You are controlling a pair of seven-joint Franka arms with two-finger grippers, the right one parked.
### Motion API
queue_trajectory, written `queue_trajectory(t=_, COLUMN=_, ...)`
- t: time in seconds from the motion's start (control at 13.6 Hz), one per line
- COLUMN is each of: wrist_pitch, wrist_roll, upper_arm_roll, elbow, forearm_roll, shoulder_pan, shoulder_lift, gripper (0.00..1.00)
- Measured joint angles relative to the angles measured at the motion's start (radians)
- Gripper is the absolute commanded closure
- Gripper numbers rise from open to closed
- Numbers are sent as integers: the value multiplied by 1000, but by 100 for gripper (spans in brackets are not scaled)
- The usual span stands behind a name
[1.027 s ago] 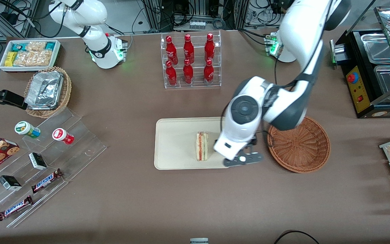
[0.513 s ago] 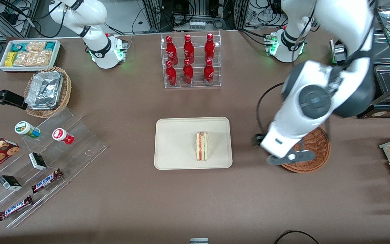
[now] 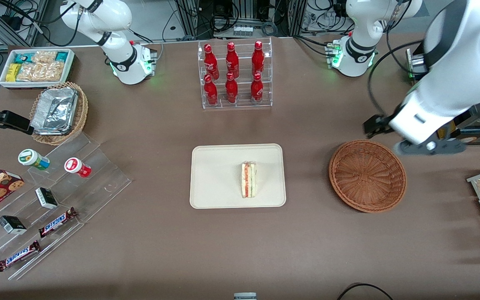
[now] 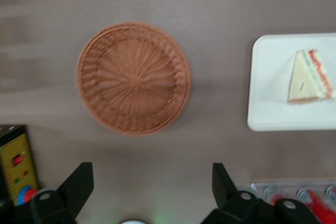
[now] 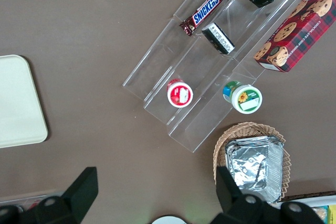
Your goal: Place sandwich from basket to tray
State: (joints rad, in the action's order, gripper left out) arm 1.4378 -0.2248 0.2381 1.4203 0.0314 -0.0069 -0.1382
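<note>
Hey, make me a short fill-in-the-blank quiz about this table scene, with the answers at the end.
1. The triangular wedge sandwich lies on the cream rectangular ____.
2. The round reddish-brown wicker basket holds ____.
3. The left arm's gripper, raised above the table, has its fingers ____.
4. The clear rack farther from the front camera than the tray holds six red ____.

Answers: tray; nothing; open; bottles

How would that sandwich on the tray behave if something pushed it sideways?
The sandwich stands on a narrow edge on the tray, so it would probably tip over. Its clear wrap may let it slide on the smooth surface. Soft bread likely squashes easily. The open gripper is above the table beside the basket.
</note>
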Motion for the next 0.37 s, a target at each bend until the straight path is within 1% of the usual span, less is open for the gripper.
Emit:
queue_trajectory(t=0.15, wrist_pitch=-55, wrist_roll=30, upper_arm_roll=0, elbow=1, forearm_roll=-18, shoulder_pan=39, shoulder_lift=35, gripper=0)
queue_trajectory(t=0.37, wrist_pitch=-97, wrist_roll=34, upper_arm_roll=1, elbow=1, forearm_roll=-26, shoulder_pan=53, shoulder_lift=61, gripper=0)
